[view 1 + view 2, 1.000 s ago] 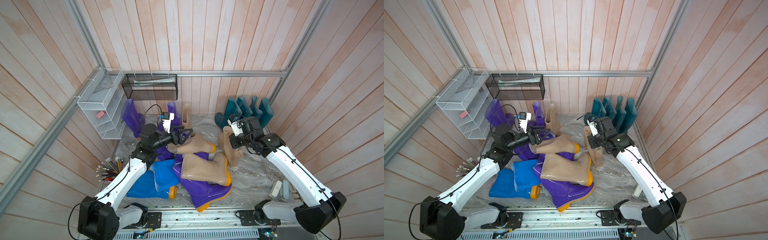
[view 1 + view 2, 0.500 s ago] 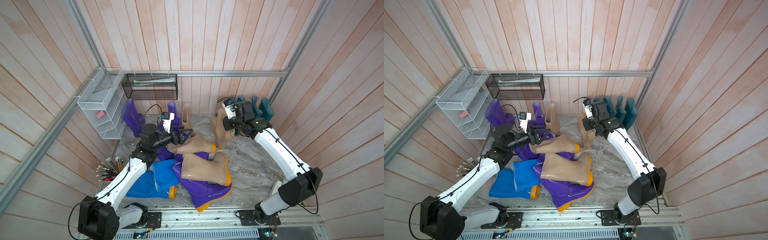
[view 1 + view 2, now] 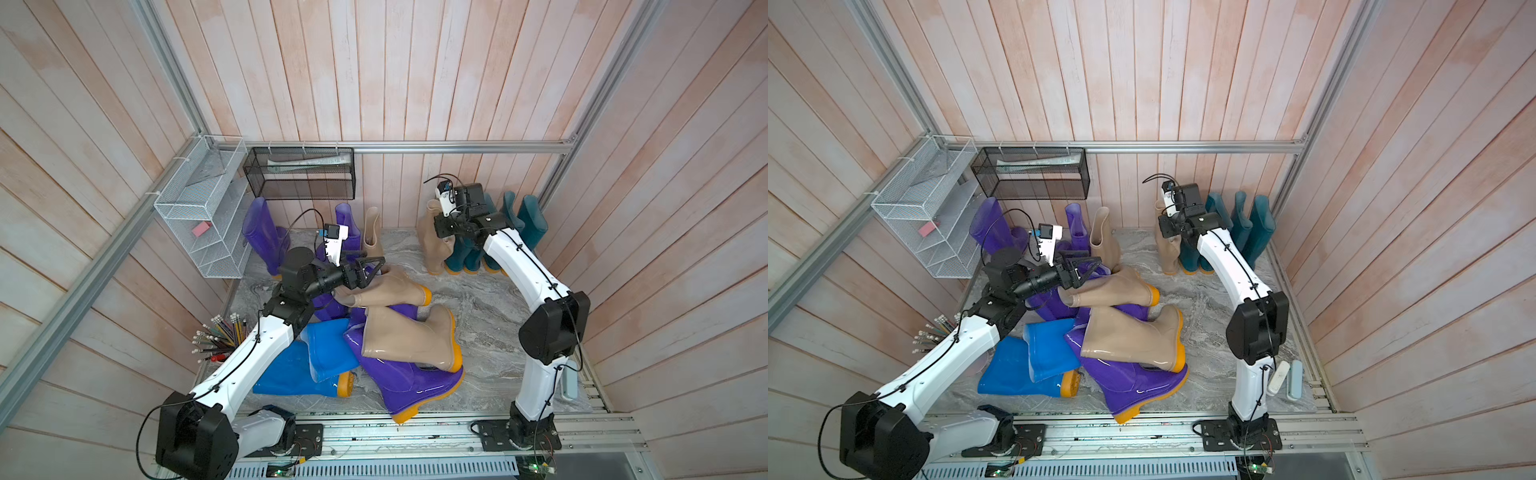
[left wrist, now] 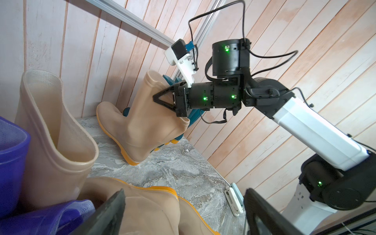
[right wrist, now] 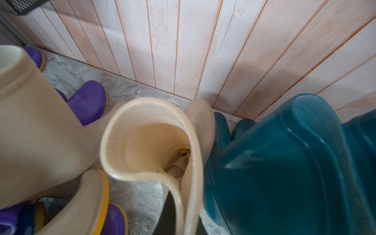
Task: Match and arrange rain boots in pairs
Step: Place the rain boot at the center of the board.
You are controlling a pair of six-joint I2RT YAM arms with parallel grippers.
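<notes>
Right gripper is clamped on the shaft rim of the held beige boot, pinching one wall of the opening. This boot points its toe at the back wall, just beside the row of teal boots (sole contact with the floor cannot be confirmed). Left gripper, jaws apart, hovers over the lying beige boot, which rests on the central pile of purple boots and blue boots.

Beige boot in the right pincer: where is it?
In both top views the beige boot, in the right pincer, is at the back right beside the teal boots.
</notes>
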